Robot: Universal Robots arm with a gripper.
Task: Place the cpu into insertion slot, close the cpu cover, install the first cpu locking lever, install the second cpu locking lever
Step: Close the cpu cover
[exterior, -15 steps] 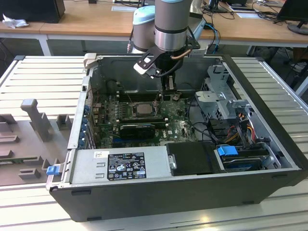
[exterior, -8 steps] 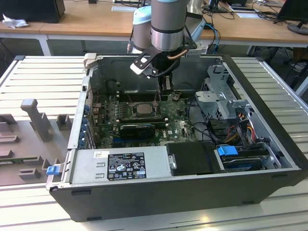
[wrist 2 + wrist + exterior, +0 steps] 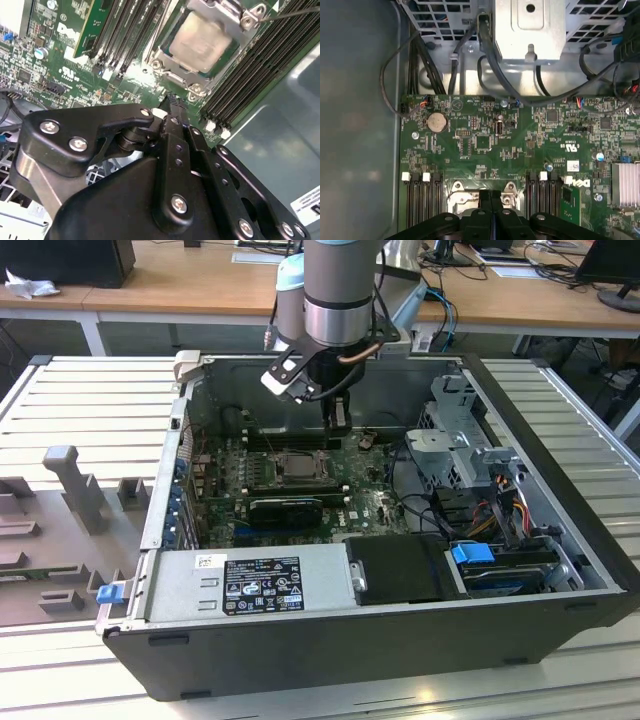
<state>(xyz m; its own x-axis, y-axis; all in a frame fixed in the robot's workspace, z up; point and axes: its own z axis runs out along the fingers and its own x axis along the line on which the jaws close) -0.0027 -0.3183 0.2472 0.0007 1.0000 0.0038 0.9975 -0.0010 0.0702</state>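
The cpu (image 3: 202, 42) lies flat in the insertion slot (image 3: 268, 468) on the green board, its pale silvery face up. The grey cpu cover (image 3: 227, 12) lies down around the chip, framing it. A thin metal lever rod (image 3: 297, 11) runs off from one socket corner; I cannot tell whether it is latched. My gripper (image 3: 338, 423) hangs just above the board beside the socket, on its right side in the exterior view. Its black fingers (image 3: 485, 200) are pressed together with nothing between them, and the tips (image 3: 172, 102) sit close to the socket's edge.
Long black memory slots (image 3: 250, 65) flank the socket. A black card (image 3: 285, 508) lies in front of it, and the power supply (image 3: 250, 585) sits at the case's front. A drive cage (image 3: 460, 440) with cables fills the exterior view's right. Case walls (image 3: 165, 470) surround everything.
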